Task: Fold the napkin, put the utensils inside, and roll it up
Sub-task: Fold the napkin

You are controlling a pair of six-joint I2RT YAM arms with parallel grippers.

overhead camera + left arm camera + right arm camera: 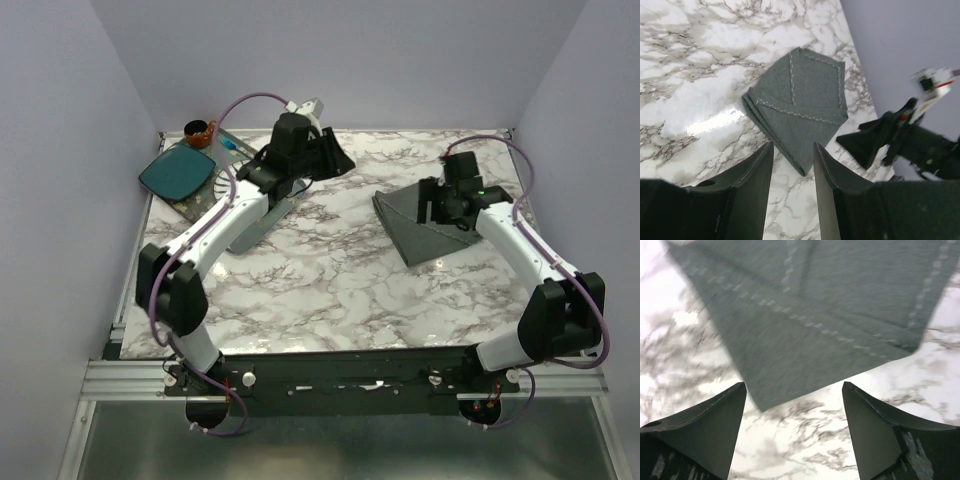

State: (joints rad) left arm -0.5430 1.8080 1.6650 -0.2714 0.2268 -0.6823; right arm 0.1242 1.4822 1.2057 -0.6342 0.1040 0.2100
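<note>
Top external view: the napkin (410,235) lies folded into a pointed wedge on the right half of the table (300,290), near its right edge. My right tool (794,385) hangs just above it, jaws spread wide, gripping nothing. My left tool (793,147), jaws parted and empty, hangs over the back middle. A teal plate (180,172) fills the back-left corner. Bare marble runs between the tools and along the near edge.

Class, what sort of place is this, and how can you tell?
Likely a robot lab booth: left arm and right arm bolted to a metal rail, marble-look table boxed by plain lilac walls.
</note>
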